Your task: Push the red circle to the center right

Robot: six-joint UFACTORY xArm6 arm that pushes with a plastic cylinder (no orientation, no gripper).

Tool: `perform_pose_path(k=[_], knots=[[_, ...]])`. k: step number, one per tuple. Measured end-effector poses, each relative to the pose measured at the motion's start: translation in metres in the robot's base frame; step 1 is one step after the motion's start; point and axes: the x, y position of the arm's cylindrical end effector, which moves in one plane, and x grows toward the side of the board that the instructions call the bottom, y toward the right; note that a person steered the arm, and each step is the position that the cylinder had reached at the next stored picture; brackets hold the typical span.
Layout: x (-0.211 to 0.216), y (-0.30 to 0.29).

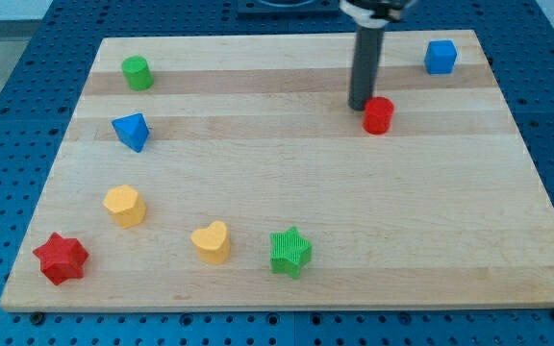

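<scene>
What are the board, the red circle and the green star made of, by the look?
Board: pale wood, matte, with visible grain and glued strips.
Red circle: probably plastic, uniform colour, dull sheen.
Green star: likely 3D-printed plastic, with fine ridges on its sides.
My tip sits at the red circle's upper left.

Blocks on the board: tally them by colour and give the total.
Red: 2, the red circle and the red star
Blue: 2, the blue cube and the blue wedge
Green: 2, the green cylinder and the green star
Yellow: 2, the yellow hexagon and the yellow heart
Total: 8
</scene>
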Motion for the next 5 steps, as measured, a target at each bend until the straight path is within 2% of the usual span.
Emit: perform_pose_path(k=[1, 2, 3, 5], knots=[[0.001, 0.024], [-0.001, 0.02], [-0.009, -0.016], [0.012, -0.031]])
